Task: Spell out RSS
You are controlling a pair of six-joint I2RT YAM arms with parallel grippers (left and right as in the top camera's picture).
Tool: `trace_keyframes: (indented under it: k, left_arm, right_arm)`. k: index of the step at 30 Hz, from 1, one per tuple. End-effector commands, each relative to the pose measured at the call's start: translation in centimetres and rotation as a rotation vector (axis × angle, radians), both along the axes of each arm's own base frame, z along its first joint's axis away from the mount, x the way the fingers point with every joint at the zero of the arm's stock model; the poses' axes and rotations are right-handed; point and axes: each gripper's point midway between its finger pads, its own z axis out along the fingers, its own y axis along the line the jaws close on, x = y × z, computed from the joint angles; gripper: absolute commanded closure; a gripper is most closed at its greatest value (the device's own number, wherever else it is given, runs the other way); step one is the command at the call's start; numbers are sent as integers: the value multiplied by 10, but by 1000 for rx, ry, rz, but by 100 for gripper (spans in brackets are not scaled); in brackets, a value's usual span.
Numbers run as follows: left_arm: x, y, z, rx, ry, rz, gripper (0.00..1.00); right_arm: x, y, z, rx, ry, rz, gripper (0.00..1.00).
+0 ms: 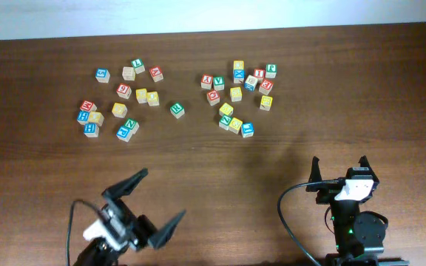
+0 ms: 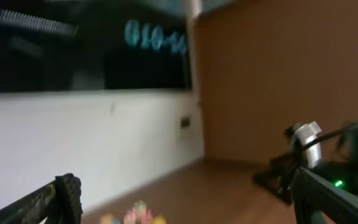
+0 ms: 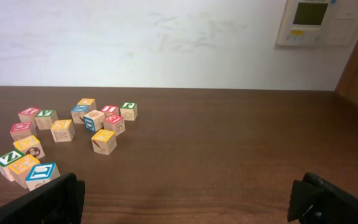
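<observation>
A green-faced cube point(image 1: 177, 109) stands alone between two clusters of wooden alphabet cubes at the far side of the table; its letter looks like R. Several yellow-faced cubes lie in both clusters, for example one in the left cluster point(image 1: 119, 110) and one in the right point(image 1: 236, 94); their letters are too small to read. My left gripper point(image 1: 162, 193) is open and empty near the front edge, tilted upward. My right gripper point(image 1: 339, 162) is open and empty at the front right. The right wrist view shows the right cluster, with a blue cube nearest.
Red-faced and blue-faced cubes are mixed into both clusters, such as a blue one point(image 1: 248, 129) and a red one point(image 1: 123, 91). The left wrist view is blurred; it shows the wall, the right arm point(image 2: 328, 171) and a few cubes point(image 2: 135, 215) low down. A wall panel point(image 3: 316, 22) is behind.
</observation>
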Motion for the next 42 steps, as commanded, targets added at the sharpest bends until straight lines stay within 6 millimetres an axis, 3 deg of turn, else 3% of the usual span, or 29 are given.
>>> trace_keyframes:
  k: [1,7,11,14,17,22,24,27,31,33,37,42]
  left_arm:
    - [-11,7,31,-77,-53,12,1]
    - [-11,31,82,-134,-129,189,1]
    - [20,69,106,-186,58,447,1]
    - [37,69,125,-44,115,518,1]
    - [63,68,131,65,258,534,1]
    - [96,25,116,297,544,252,1]
    - [97,-3,113,308,647,14,1]
    - [113,-16,108,299,708,-121,1]
    - [149,-12,86,290,853,-58,1]
    - [170,0,64,329,976,130,1]
    - [191,22,33,363,1177,486,1]
    - [191,-22,19,449,1178,394,1]
  right_arm:
    - [0,-1,-2,10,2,-6,2]
    - [0,-1,-2,10,2,-6,2]
    - [0,-1,-2,10,2,-6,2]
    - [0,-1,-2,10,2,-6,2]
    - [0,-1,-2,10,2,-6,2]
    - [0,-1,-2,10,2,-6,2]
    - [0,-1,-2,10,2,-6,2]
    - [0,-1,-2,10,2,-6,2]
    - [0,-1,-2,10,2,-6,2]
    - [0,-1,-2,10,2,-6,2]
    - [0,-1,-2,10,2,-6,2]
    - [0,-1,-2,10,2,-6,2]
